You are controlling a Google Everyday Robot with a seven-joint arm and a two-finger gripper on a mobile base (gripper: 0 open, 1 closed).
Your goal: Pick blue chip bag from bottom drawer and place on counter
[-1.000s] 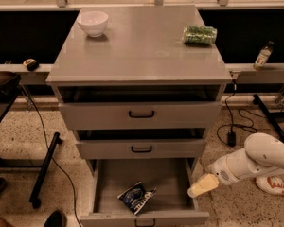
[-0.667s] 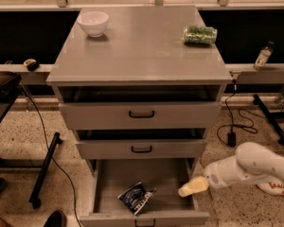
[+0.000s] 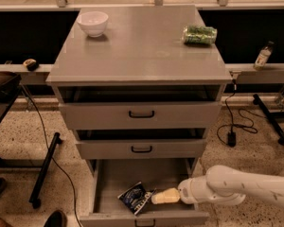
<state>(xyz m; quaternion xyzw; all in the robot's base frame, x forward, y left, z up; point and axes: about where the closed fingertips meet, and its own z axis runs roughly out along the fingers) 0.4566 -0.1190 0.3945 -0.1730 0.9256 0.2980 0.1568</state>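
Note:
The blue chip bag point(image 3: 135, 197) lies flat on the floor of the open bottom drawer point(image 3: 143, 217), near its front. My gripper point(image 3: 164, 196) reaches into the drawer from the right on a white arm; its yellowish tip is level with the bag and just to its right, almost touching it. The counter point(image 3: 137, 44) is the grey top of the cabinet, above the two shallower drawers.
A white bowl point(image 3: 93, 22) stands at the counter's back left and a green-patterned can point(image 3: 199, 34) at its back right. The top two drawers are slightly pulled out. Cables and a black stand leg lie on the floor at both sides. A small bottle point(image 3: 262, 56) stands at the right.
My arm has swung left and down into the bottom drawer, bringing the gripper from outside the drawer's right side to right beside the blue chip bag.

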